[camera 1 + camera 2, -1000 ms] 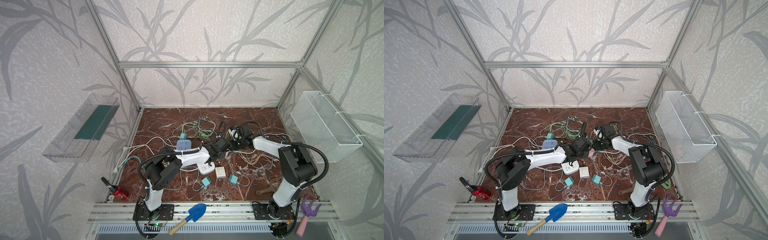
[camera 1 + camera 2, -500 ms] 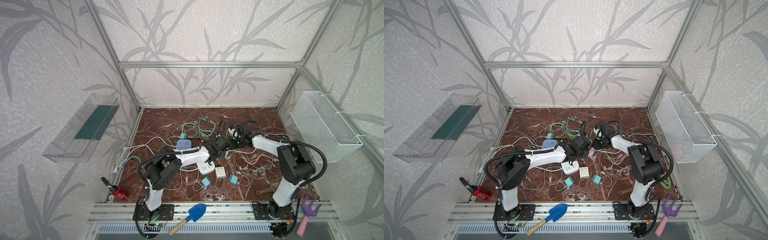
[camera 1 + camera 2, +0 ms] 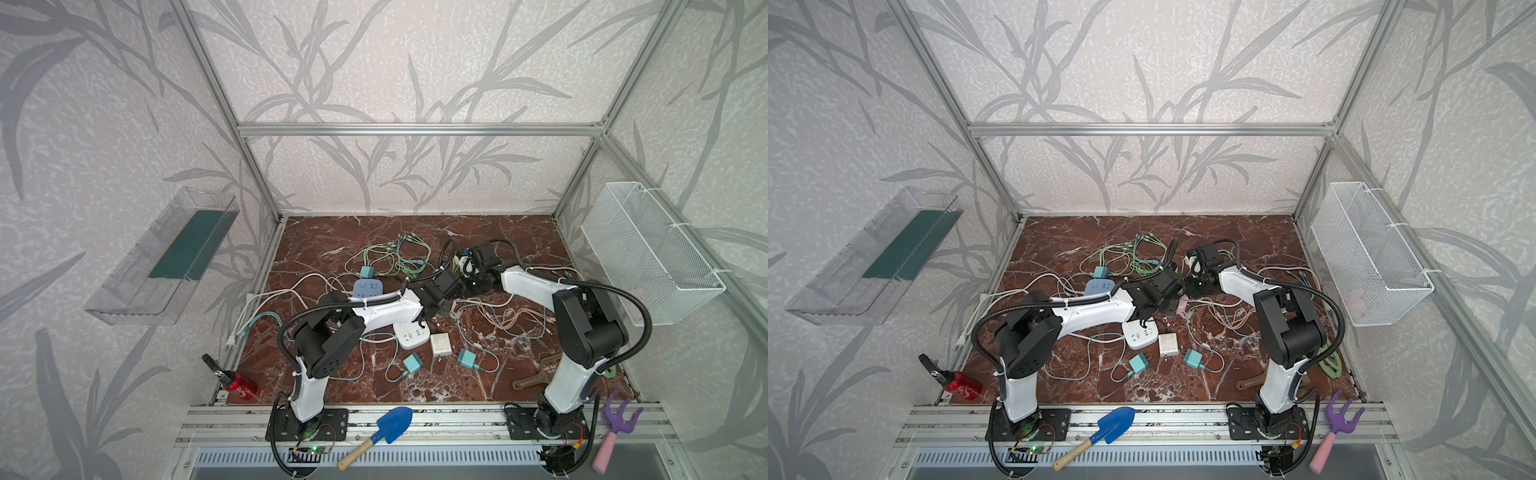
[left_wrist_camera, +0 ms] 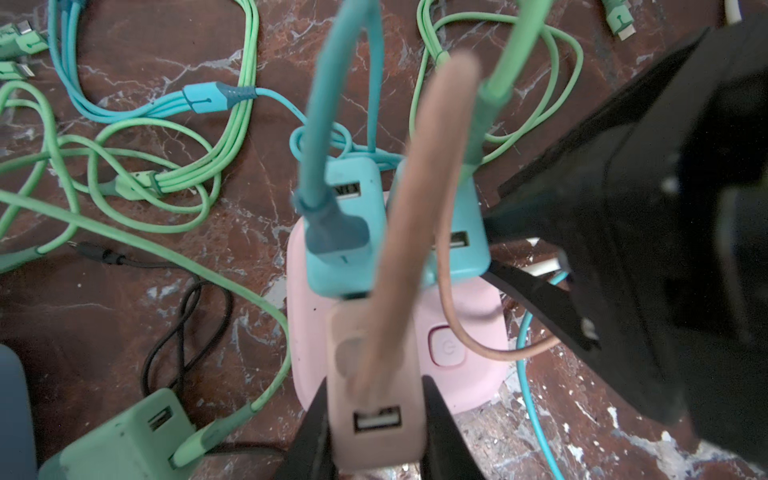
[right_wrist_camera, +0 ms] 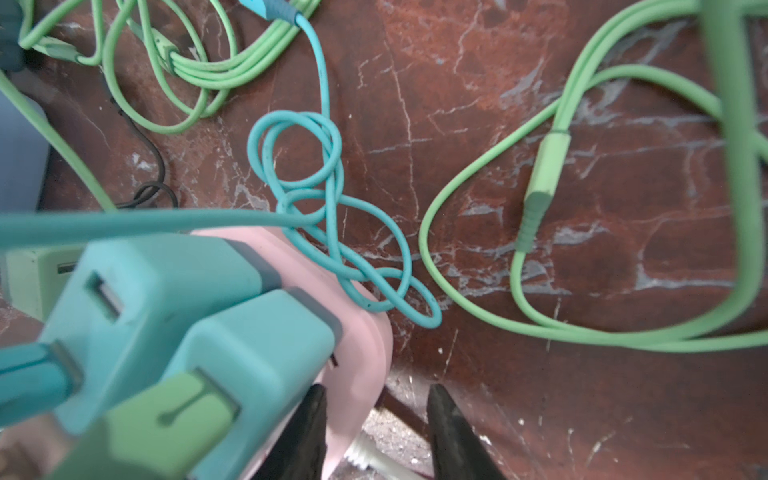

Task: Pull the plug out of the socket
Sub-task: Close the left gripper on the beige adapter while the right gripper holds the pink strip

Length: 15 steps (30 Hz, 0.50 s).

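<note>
Top views were poor for this one: the two wrists met over the middle of the desk (image 3: pixel 328 243) and covered the pink socket (image 4: pixel 473 303), with only a pink sliver showing under them in a top view. The wrist views were cluttered too. A pink cable (image 4: pixel 419 199), a teal cable (image 4: pixel 328 124) and a green cable (image 4: pixel 507 66) hung blurred right in front of the left wrist lens. The left hand (image 4: pixel 376 380) was clamped on the pink plug (image 4: pixel 376 444), one black finger on each side of it, at the near end of the socket. The plug's body hid its prongs, so I could not tell if it was seated or lifted. Two teal adapters (image 4: pixel 345 253) stood plugged in side by side at the far end, and the edge of the right wrist view cut them off. The right hand (image 5: pixel 376 390) was at the socket's cord end with its fingers (image 5: pixel 446 419) apart. They straddled the socket's corner and a white cord stub (image 5: pixel 365 453), with bare desk showing beside one finger. Whether they pressed on anything was unclear. Compared with the earlier top views, both arms held nearly the same pose, and the right arm's elbow had shifted only slightly. The white power strip (image 3: pixel 411 333) and loose chargers lay unchanged.
</note>
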Tool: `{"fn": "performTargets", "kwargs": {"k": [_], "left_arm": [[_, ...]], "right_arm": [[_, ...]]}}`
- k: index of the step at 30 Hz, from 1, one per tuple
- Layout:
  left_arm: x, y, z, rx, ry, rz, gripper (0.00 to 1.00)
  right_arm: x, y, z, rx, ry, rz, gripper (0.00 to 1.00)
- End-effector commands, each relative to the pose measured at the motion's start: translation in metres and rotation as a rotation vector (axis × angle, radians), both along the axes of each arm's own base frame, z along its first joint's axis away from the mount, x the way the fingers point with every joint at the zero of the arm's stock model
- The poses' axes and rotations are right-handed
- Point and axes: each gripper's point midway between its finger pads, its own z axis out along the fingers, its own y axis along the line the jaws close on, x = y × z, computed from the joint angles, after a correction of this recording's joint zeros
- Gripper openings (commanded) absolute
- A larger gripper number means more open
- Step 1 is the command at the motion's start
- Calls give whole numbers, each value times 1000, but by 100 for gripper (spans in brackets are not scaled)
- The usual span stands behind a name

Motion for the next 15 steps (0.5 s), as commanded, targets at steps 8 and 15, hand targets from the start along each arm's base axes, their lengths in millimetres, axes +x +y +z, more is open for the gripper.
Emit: {"fn": "performTargets", "kwargs": {"k": [8, 15], "left_arm": [[6, -49, 27, -84, -25, -115, 20], [14, -49, 29, -111, -14, -95, 20]], "right_arm": [[-28, 6, -25, -101, 110, 91, 40], [-30, 8, -24, -112, 103, 108, 40]]}}
